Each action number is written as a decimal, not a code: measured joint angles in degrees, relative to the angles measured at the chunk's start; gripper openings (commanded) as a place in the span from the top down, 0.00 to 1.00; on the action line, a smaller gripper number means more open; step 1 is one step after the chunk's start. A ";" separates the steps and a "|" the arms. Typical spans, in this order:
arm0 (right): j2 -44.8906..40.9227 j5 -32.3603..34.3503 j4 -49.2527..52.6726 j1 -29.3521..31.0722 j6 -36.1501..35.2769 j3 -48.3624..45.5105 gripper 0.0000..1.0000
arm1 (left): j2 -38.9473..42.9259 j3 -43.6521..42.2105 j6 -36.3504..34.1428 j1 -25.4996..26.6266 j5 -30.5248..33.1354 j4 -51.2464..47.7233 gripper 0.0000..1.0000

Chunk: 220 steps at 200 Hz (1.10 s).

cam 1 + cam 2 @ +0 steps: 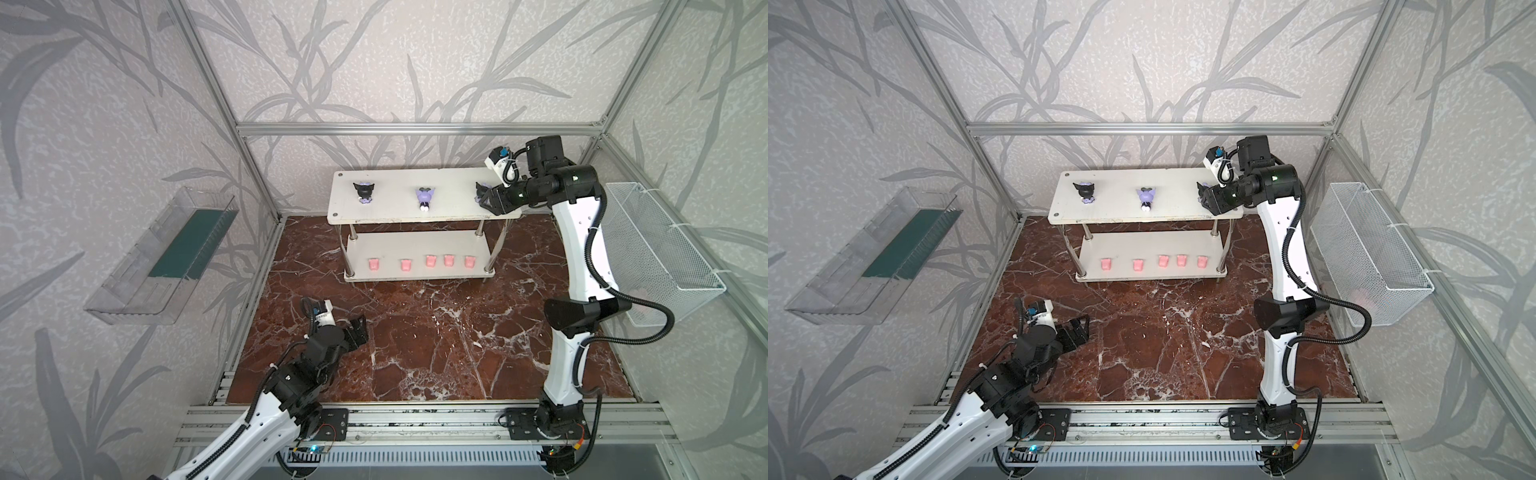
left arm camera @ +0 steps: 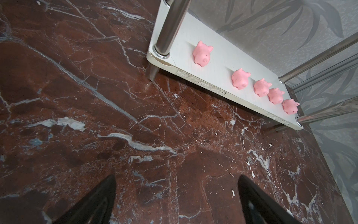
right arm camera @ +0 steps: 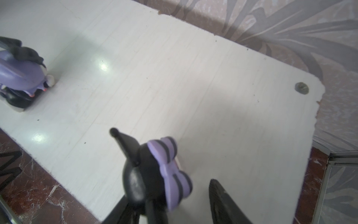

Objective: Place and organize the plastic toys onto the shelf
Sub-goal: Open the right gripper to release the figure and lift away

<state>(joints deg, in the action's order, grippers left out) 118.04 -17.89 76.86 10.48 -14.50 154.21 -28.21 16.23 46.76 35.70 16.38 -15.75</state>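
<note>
The white two-tier shelf (image 1: 395, 183) (image 1: 1113, 183) stands at the back of the marble floor. Several pink piglets (image 1: 430, 260) (image 2: 202, 54) stand in a row on its lower board. On the top board are a black figurine (image 1: 363, 192) at the left and a lilac one (image 1: 424, 197) (image 3: 17, 71) in the middle. At the right end a black figurine with a lilac bow (image 1: 482, 192) (image 3: 155, 164) sits between the fingers of my right gripper (image 1: 488, 199) (image 3: 177, 180). It rests against one finger, and a strip of shelf shows beside the other. My left gripper (image 1: 359, 328) (image 2: 177, 175) hangs open and empty over the floor.
A clear plastic bin (image 1: 166, 257) hangs on the left wall. A white mesh basket (image 1: 660, 249) hangs on the right wall, close to the right arm. Brown marble floor (image 1: 415, 340) lies between the shelf and the front rail (image 1: 415, 415).
</note>
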 measured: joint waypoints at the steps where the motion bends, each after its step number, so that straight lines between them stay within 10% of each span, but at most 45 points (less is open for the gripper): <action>1: 0.00 0.02 -0.02 -0.02 0.00 -0.02 0.44 | 0.00 0.00 0.00 0.00 0.00 0.00 0.04; 125: -4.13 -6.78 -1.55 -1.44 0.92 -6.73 0.44 | -0.63 -0.02 0.00 -0.15 -0.07 1.25 0.04; 220: -30.49 -3.76 -14.05 -1.44 3.87 -33.46 0.43 | -0.42 1.33 -1.18 -0.81 1.75 -1.27 0.04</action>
<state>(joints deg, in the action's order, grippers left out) 87.55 -21.65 62.81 9.04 -10.63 120.75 -28.62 17.56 45.58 34.89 18.13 -17.02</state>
